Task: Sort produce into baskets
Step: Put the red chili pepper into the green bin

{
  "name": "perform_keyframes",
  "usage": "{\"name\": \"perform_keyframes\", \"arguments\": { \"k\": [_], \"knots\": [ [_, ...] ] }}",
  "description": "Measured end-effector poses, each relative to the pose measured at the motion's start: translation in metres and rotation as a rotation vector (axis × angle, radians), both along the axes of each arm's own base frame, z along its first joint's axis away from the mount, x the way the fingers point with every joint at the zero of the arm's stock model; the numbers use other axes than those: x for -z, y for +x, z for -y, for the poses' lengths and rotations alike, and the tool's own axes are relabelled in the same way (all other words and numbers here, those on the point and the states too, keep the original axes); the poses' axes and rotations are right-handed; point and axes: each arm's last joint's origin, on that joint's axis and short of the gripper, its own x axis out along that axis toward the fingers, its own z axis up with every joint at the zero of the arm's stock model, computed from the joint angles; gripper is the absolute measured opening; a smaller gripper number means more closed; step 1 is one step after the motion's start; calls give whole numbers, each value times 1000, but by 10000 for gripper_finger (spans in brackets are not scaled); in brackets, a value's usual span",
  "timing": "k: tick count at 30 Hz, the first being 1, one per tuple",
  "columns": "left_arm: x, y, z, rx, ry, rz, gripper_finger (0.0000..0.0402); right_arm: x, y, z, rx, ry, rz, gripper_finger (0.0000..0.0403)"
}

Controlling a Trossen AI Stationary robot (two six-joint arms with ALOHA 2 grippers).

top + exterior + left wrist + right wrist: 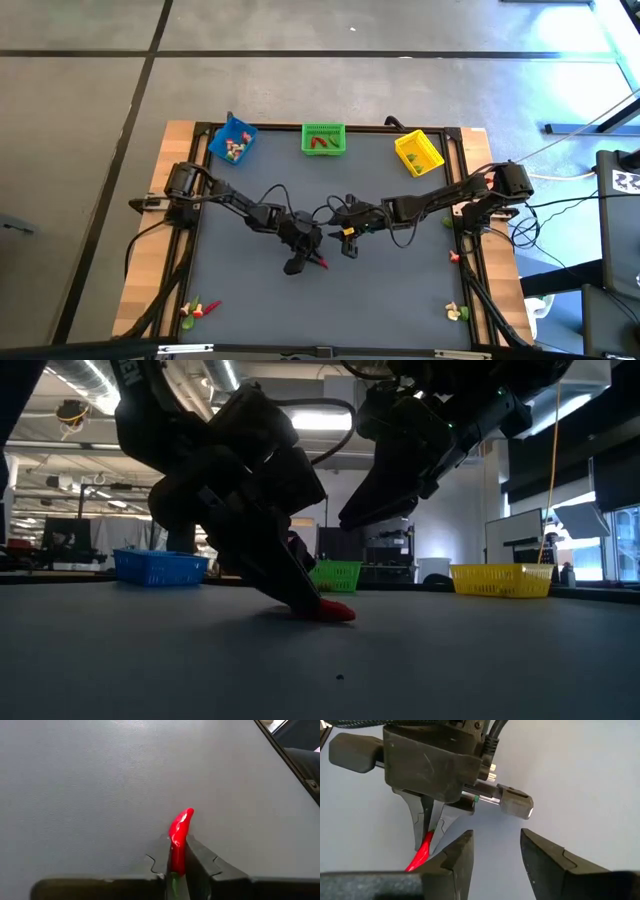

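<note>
Red pepper pinched between left gripper fingers

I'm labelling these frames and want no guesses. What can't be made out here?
- Blue basket, green basket, yellow basket: contents too small to identify in the high view; walls hide them in the low view.
- Red pepper: its stem end is hidden between the left gripper's fingers.
- Table-corner pieces: too small to name.

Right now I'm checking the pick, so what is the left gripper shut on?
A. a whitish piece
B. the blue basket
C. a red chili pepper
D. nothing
C: in the left wrist view the left gripper has its fingers closed on the red chili pepper on the table.
</note>
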Motion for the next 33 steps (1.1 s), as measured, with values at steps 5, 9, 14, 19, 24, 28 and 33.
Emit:
{"name": "perform_keyframes", "arguments": {
  "k": [5,9,14,19,24,28,33],
  "knots": [
    [-2,-1,-3,-1,-4,-4,29,0,0,0,1,1,0,161],
    [-9,-4,-8,-11,24,-13,41,0,0,0,1,1,-2,161],
    [-27,-8,-18,-49,78,-13,39,0,0,0,0,1,-3,161],
    [-49,-16,-32,-84,137,-11,43,0,0,0,0,1,-2,161],
    [-69,-26,-49,-148,246,-12,50,0,0,0,5,-3,-2,161],
    [-85,-34,-67,-221,323,-4,51,0,0,0,6,-3,-1,161],
    [-104,-45,-92,-334,420,23,51,0,0,0,6,-4,0,161]
  ]
}}
